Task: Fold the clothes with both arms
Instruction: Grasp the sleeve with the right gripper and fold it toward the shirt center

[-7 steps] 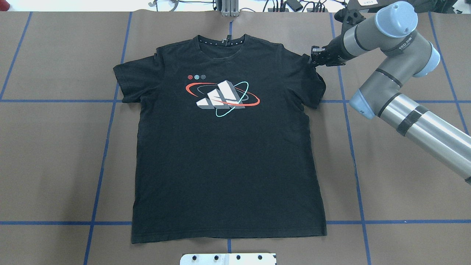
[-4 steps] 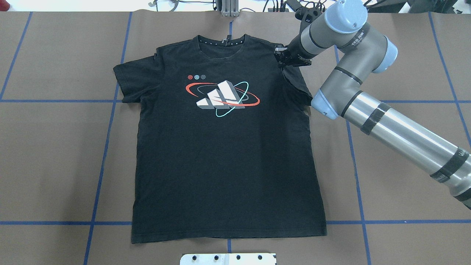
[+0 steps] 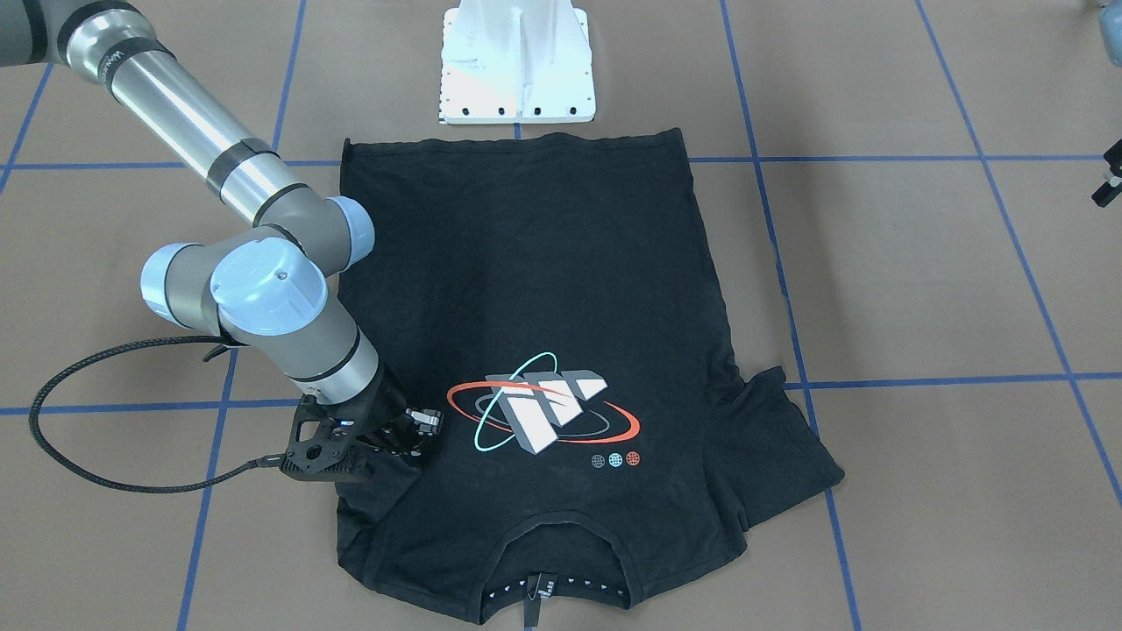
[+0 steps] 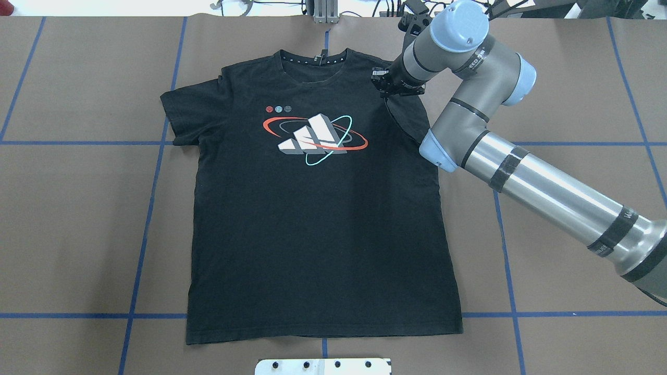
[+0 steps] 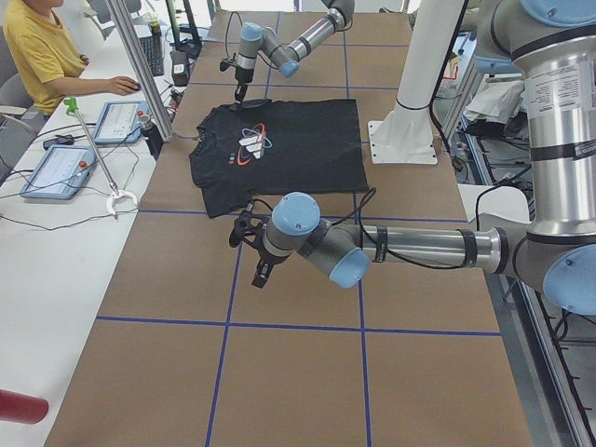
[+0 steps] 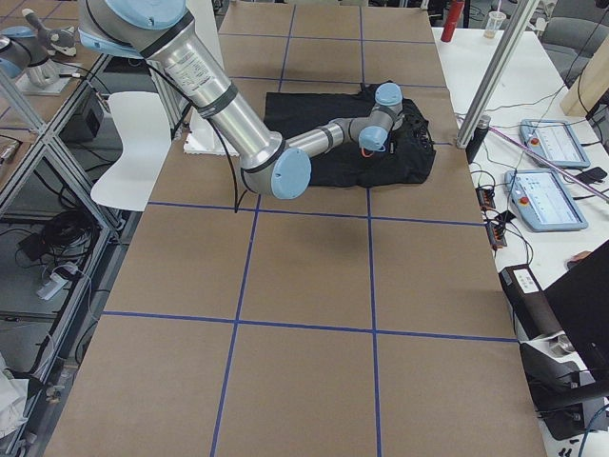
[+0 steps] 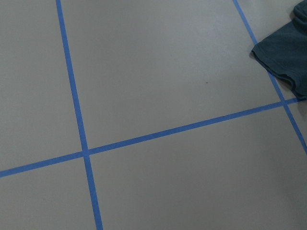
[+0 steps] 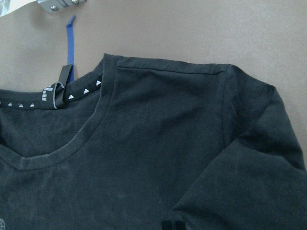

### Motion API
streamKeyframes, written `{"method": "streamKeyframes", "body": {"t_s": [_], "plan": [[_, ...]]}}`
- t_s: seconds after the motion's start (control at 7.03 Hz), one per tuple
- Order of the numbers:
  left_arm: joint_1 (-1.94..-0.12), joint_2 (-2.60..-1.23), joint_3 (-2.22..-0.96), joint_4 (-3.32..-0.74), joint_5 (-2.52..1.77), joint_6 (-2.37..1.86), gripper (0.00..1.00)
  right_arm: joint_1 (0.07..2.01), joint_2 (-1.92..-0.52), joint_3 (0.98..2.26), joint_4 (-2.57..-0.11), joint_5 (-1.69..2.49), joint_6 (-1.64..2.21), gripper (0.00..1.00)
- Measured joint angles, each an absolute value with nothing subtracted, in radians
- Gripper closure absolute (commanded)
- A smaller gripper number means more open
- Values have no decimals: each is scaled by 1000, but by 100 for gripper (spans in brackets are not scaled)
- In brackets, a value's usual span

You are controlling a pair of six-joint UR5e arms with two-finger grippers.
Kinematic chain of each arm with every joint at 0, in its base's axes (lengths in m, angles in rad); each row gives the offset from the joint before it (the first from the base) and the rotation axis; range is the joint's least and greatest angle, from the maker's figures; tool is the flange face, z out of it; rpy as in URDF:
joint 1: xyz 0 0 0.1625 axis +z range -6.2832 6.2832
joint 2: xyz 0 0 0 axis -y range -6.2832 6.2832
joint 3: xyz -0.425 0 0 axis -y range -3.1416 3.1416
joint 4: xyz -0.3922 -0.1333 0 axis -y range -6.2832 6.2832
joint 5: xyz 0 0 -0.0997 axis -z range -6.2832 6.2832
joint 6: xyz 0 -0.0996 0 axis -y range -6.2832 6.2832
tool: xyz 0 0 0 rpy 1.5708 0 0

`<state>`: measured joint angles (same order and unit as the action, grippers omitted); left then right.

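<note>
Black cotton jersey sits pinched between the jaws of the right gripper [image 4: 384, 84]. They are closed on the hem of the right sleeve [image 4: 412, 117], which lies doubled inward over the shoulder. The T-shirt [image 4: 312, 234] lies face up and nearly flat on the brown table [image 4: 78, 208], collar away from the robot and bottom hem towards the base.

I judge the cloth light, limp and without stiffness. It should drape from any pinch and drag along the paper rather than slide, and a shallow grip may catch only one layer. Hems, seams and corners look like the best holds.

The left gripper [image 5: 259, 272] hangs over bare table, well apart from the left sleeve [image 4: 180, 114]. Its jaws are apart.

I count one T-shirt, two sleeves (one folded, one flat), one logo print [image 4: 312, 136], two arms and two grippers.
</note>
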<state>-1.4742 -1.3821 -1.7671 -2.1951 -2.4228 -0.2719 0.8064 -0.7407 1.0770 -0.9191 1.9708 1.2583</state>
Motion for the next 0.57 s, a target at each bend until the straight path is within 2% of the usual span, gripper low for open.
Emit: {"method": "streamKeyframes", "body": {"t_s": [0.14,0.28,0.43,0.57], "plan": [[-1474,-1382,-1767,-2195,-2423,-272,0,801,-724,1061,-919,1965,1264,100],[-1474,-1382,-1767,-2195,-2422,-272,0,798,-710,1046,-919,1962,1266,61],[-1474,-1382,-1767,-2195,-2423,-273,0,795,-699,1034,-919,1956,1267,1],[-1473,-1383,-1767,-2195,-2423,-273,0,793,-694,1028,-919,1950,1268,0]]}}
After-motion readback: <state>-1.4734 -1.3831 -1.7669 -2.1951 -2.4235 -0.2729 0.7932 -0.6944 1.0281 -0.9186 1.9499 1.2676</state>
